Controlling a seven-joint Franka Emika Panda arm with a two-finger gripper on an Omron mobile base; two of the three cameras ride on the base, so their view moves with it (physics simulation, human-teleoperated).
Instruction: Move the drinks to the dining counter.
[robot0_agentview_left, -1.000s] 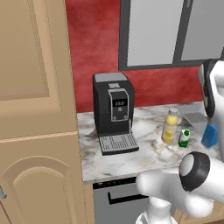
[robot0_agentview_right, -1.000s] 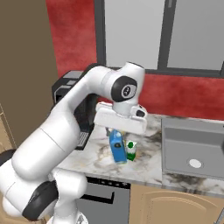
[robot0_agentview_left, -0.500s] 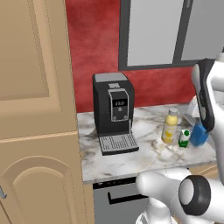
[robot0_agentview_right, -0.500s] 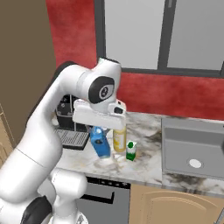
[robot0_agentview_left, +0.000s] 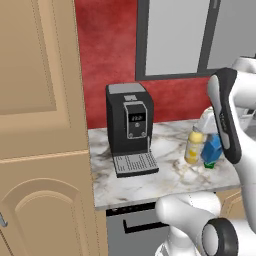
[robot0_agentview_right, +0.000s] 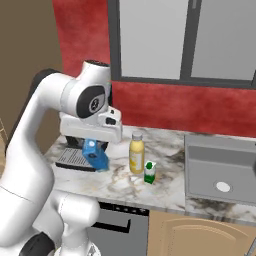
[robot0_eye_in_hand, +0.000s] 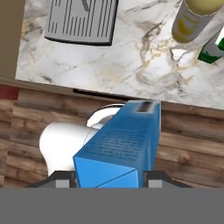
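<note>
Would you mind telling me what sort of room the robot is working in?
Most likely a home kitchen: a coffee machine on a marble worktop, a sink beside it, and tan cupboard doors.

Even, bright rendered light; soft, faint shadows.

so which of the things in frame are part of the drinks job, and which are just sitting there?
Job:
- blue carton, clamped in the gripper, lifted off the worktop
- yellow bottle
- green-and-white carton

Lying about:
- coffee machine
- sink
- marble worktop

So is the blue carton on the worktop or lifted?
Lifted: the blue carton hangs tilted in the gripper, clear of the worktop.
</note>
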